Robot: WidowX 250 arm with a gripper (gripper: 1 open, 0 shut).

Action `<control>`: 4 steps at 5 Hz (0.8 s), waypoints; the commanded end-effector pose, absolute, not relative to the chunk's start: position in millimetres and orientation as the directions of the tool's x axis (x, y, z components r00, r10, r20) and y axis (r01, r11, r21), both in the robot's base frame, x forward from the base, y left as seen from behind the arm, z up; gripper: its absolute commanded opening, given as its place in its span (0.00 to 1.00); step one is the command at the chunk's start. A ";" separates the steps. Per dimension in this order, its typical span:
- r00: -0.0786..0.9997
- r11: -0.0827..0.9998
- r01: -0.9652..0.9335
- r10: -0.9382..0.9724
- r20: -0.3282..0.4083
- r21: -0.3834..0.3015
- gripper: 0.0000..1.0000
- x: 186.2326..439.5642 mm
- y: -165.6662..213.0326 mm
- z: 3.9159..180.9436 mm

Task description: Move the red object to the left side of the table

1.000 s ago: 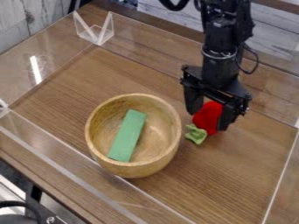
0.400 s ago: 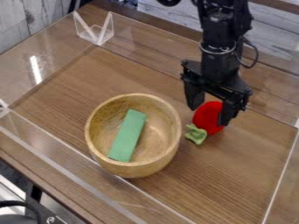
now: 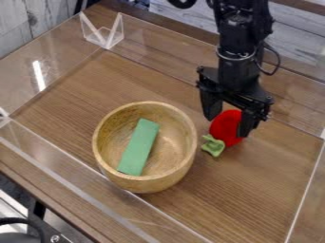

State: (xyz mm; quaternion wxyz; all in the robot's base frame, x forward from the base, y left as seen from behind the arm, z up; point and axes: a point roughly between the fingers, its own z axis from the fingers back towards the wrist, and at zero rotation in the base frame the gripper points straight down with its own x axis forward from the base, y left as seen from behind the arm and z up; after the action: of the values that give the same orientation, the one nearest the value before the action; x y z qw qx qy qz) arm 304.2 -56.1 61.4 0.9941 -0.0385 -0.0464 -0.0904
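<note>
The red object [image 3: 226, 125], a small strawberry-like toy with a light green leafy stem [image 3: 214, 144], lies on the brown wood-grain table [image 3: 140, 81] right of centre. My black gripper [image 3: 230, 121] comes down from above and stands open. One finger is on each side of the toy's upper part. The fingers hide the toy's top edge, and I cannot tell whether they touch it. The toy rests on the tabletop.
A round light wooden bowl [image 3: 114, 152] holding a flat green block [image 3: 137, 146] sits just left of the toy, near the front. Low clear acrylic walls [image 3: 51, 66] border the table. A clear V-shaped stand [image 3: 102, 30] is at the back left corner.
The gripper has risen very slightly since the earliest frame. The red object stays in place and the jaws keep the same width.
</note>
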 end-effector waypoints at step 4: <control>0.974 0.983 0.171 -0.158 0.160 -0.074 1.00 309.2 -52.0 74.0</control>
State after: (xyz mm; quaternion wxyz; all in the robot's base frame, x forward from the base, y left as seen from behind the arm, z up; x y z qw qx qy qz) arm 303.4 -54.1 58.8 0.9944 -0.0415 -0.0496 -0.0840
